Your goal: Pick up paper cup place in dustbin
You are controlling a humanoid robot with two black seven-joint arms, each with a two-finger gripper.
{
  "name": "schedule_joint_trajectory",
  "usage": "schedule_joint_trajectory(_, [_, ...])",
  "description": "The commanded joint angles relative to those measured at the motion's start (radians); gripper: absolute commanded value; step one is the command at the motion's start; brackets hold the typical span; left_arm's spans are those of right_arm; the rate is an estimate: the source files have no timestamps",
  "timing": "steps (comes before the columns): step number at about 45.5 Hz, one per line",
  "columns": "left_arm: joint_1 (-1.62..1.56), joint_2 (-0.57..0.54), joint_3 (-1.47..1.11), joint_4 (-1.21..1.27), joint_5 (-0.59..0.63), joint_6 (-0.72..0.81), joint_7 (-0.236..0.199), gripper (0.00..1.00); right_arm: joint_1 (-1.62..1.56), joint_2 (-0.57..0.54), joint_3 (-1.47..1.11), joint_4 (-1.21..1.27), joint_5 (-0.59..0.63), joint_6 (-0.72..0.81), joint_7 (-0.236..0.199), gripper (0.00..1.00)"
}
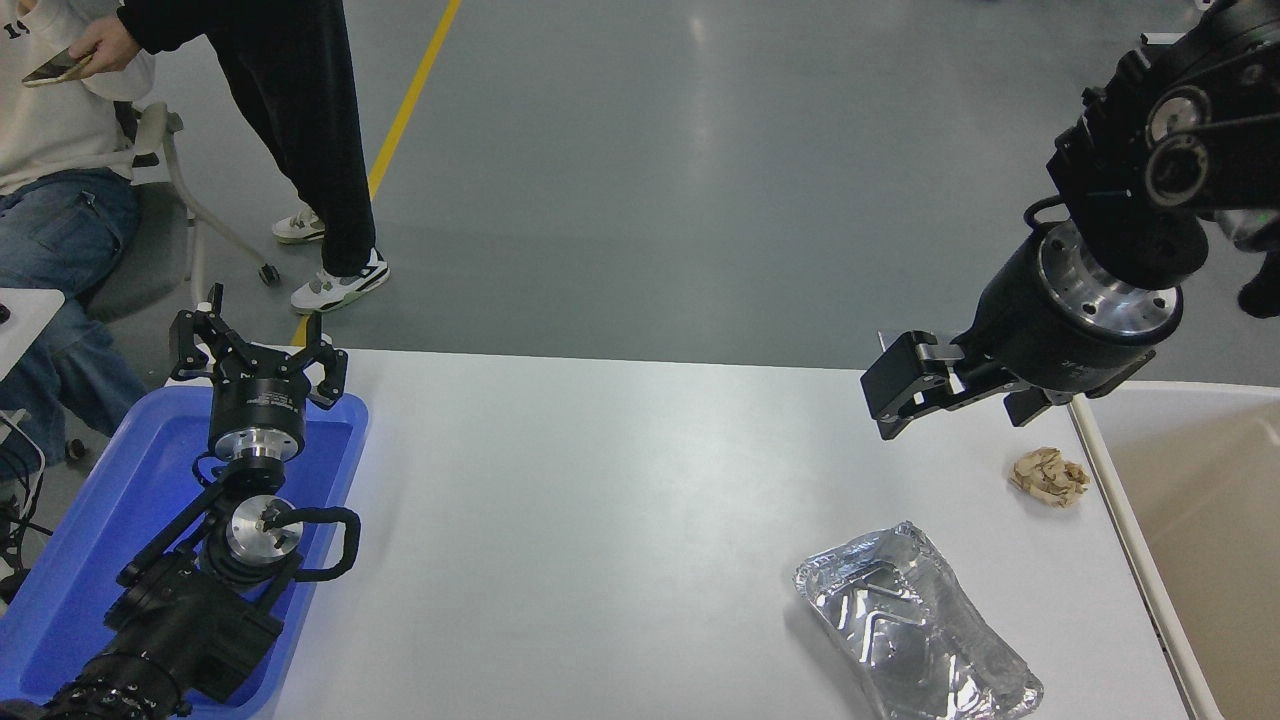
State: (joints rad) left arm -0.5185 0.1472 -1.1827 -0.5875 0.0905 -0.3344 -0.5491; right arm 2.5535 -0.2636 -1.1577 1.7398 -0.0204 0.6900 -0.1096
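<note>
The paper cup is not in view. The dustbin (1215,520), a large cream-beige bin with an off-white rim, stands at the table's right edge, partly cut off by the picture. My right gripper (893,393) hangs above the table's far right, to the left of the bin and up-left of a crumpled brown paper wad (1048,476). It holds nothing that I can see. My left gripper (257,345) is parked open and empty over a blue tray (95,545) at the lower left.
A crushed silver foil tray (915,625) lies near the table's front right. Two people are at the far left beyond the table, one seated on a chair (150,200), one standing. A small white table corner (25,315) shows at the left edge.
</note>
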Motion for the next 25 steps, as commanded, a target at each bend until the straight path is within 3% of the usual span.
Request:
schedule_joint_trajectory(1, [0.000,0.000,0.000,0.000,0.000,0.000,0.000,0.99,0.014,0.021,0.026,0.000,0.034,0.057,0.001,1.00])
schedule_joint_trajectory(25, [0.000,0.000,0.000,0.000,0.000,0.000,0.000,0.99,0.019,0.023,0.029,0.000,0.037,0.059,0.001,1.00])
